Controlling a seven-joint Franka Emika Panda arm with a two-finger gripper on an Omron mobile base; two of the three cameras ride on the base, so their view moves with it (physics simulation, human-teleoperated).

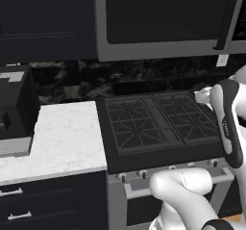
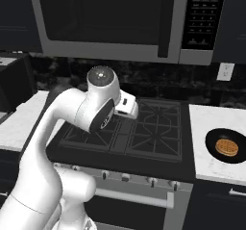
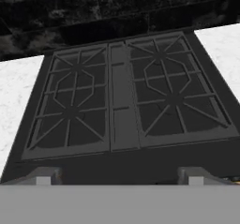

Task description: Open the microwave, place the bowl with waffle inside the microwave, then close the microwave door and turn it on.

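- Hanging above the stove (image 2: 139,128), the microwave (image 2: 120,19) is a wide grey-framed box with a large dark glass front; its long axis runs side to side along the wall and its face points out into the room.
- Microwave door (image 2: 103,12): shut flush, dark window, one black vertical bar handle (image 2: 165,19) at its right edge, upright. One control panel (image 2: 202,15) with rows of small buttons sits just right of the handle.
- Bowl (image 2: 226,147): one, small, shallow, round and black, standing upright on the white worktop (image 2: 206,118) right of the stove, well below and to the right of the microwave. Rim faces up; being round, it has no long axis.
- Waffle (image 2: 226,147): one, round, golden-brown, lying flat inside the bowl.
- Stove: one, dark, two grates side by side with a narrow strip between them in the hand view; a row of knobs along its front edge.
- Claw (image 3: 120,176): two pale finger tips stand wide apart at the bottom of the hand view, nothing between them, looking down on the stove's front edge. In the right base view the hand hovers over the stove's left half, well apart from the bowl.
- One black boxy appliance (image 1: 14,108) with a grey base on the left worktop (image 1: 62,133).
- One wall outlet (image 2: 224,71) on the dark backsplash above the bowl.
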